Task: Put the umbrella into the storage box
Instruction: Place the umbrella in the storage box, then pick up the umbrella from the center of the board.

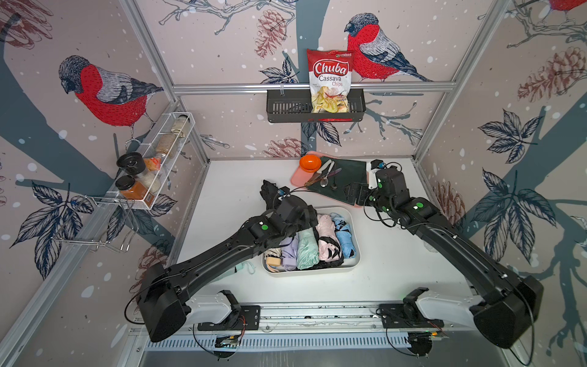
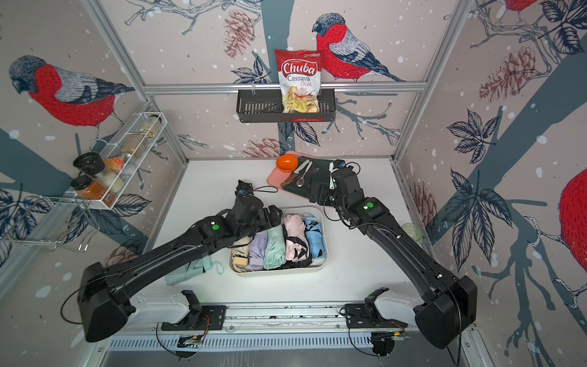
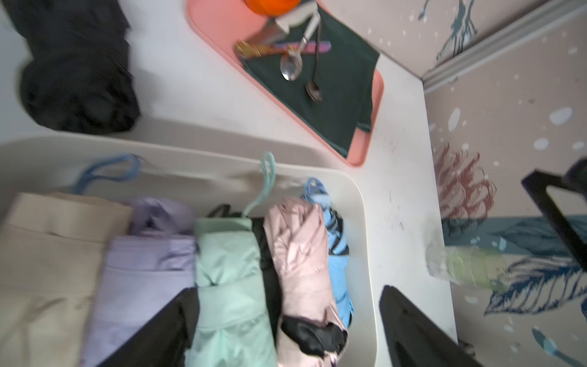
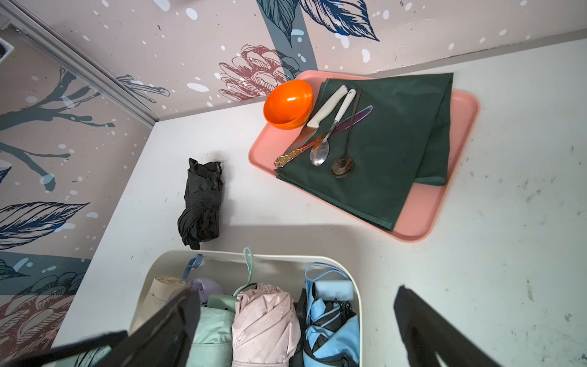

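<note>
While the left end effector (image 2: 270, 216) hung spread and empty over the crammed cream-white plastic storage box (image 1: 317, 272) at frame centre, and the right end effector (image 4: 295, 290) gaped too, a black folded umbrella (image 4: 201, 203) lay on the white desk (image 4: 476, 254) just above the box. Forcing it in could tip the pale pink umbrella (image 4: 265, 321) over the low wall.

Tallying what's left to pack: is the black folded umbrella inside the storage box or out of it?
Out. The black umbrella lies folded on the table, just outside the storage box wall.
</note>
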